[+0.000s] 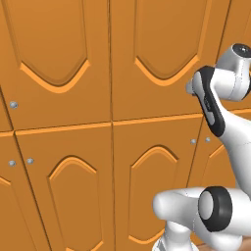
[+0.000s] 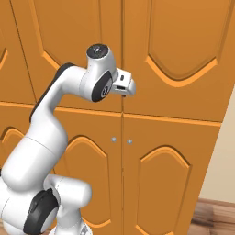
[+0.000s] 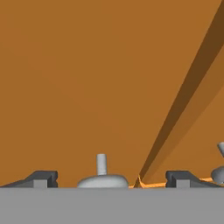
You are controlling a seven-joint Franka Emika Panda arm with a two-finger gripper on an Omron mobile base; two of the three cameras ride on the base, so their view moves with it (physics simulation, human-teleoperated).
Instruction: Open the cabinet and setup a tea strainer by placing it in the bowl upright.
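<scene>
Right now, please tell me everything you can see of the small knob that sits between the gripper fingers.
The knob is small, round and silver-grey, like metal: a flattened cap on a thin short stem fixed to the orange-brown cabinet door. In the hand view it sits between the two dark fingertips of the open gripper, nearer the left one, and neither touches it. The door looks shut, its edge seam running close beside the knob. A second knob shows past the seam.

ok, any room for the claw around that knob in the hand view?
Yes. The claw stands open with the silver knob between its tips, bare cabinet door around it. It gets tight to the right: the door seam runs between the knob and that tip, and a second knob sits just past it.
</scene>
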